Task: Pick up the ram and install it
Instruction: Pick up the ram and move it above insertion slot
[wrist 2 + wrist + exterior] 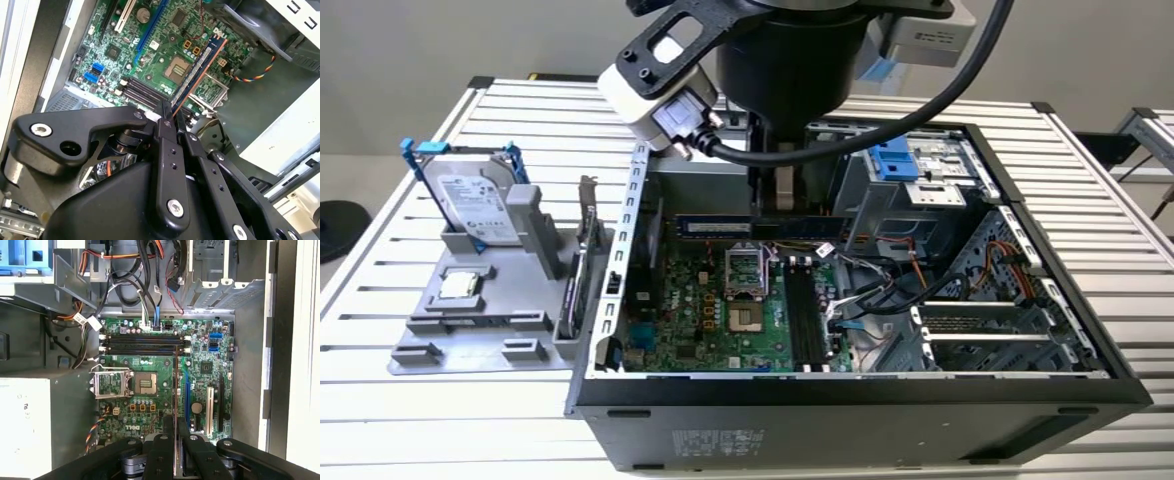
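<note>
Over the open case, your gripper pinches the ram, with one black finger pressed to each flat face of the stick. In the second wrist view the ram runs out from the fingertips, dark blue with a long whitish label and its contact edge turned toward the motherboard. It hangs above the board and touches nothing but the fingers.

In the first wrist view you see the stick edge-on, as a thin line rising from between the fingers. That line passes between the CPU socket and the blue expansion slot. The four black ram slots lie beyond the socket, next to a bundle of cables. The stick is turned crosswise to those slots and is not seated in any of them.

In the exterior view the arm comes straight down into the case. The ram is level under it, near the end of the board farthest from the camera. A grey holder stands outside the case on the table, at the exterior view's left. It carries a hard drive with blue rails.
</note>
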Available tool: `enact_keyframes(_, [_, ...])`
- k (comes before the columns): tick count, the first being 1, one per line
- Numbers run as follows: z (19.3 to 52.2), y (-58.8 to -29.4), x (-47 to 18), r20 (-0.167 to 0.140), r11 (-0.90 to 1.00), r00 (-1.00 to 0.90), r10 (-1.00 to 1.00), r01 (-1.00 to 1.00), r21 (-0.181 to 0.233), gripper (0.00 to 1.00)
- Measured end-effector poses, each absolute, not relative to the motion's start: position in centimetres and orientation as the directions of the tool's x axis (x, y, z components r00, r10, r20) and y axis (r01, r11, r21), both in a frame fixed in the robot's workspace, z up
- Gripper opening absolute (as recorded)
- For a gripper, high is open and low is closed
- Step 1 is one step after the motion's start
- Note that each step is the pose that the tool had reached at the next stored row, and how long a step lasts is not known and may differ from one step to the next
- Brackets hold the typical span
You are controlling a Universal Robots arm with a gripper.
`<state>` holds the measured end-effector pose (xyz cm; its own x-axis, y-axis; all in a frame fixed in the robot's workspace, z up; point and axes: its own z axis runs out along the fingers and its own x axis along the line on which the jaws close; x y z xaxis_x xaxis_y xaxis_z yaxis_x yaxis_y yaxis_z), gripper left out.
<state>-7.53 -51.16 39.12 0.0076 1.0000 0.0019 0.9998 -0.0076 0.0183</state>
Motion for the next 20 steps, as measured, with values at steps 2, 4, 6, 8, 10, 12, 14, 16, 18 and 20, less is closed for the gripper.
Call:
enact_keyframes(2, [39.1,-51.2,-7.4,0.002,-0.008,0.008,1.0,1.0,0.018,0.0])
enact_keyframes(4, [39.1,-51.2,-7.3,0.002,-0.008,0.008,1.0,1.0,0.018,0.0])
enact_keyframes(6, [39.1,-51.2,-7.1,0.002,-0.008,0.008,1.0,1.0,0.018,0.0])
enact_keyframes(8, [39.1,-51.2,-6.9,0.002,-0.008,0.008,1.0,1.0,0.018,0.0])
enact_keyframes(10, [39.1,-51.2,-6.8,0.002,-0.008,0.007,1.0,1.0,0.018,0.0])
enact_keyframes(12, [39.1,-51.2,-6.5,0.002,-0.008,0.008,1.0,1.0,0.018,0.0])
enact_keyframes(14, [39.1,-51.2,-6.3,0.002,-0.008,0.008,1.0,1.0,0.018,0.0])
enact_keyframes(16, [39.1,-51.2,-6.0,0.002,-0.008,0.008,1.0,1.0,0.018,0.0])
enact_keyframes(18, [39.1,-51.2,-5.8,0.002,-0.008,0.008,1.0,1.0,0.018,0.0])
enact_keyframes(20, [39.1,-51.2,-5.5,0.002,-0.008,0.008,1.0,1.0,0.018,0.0])
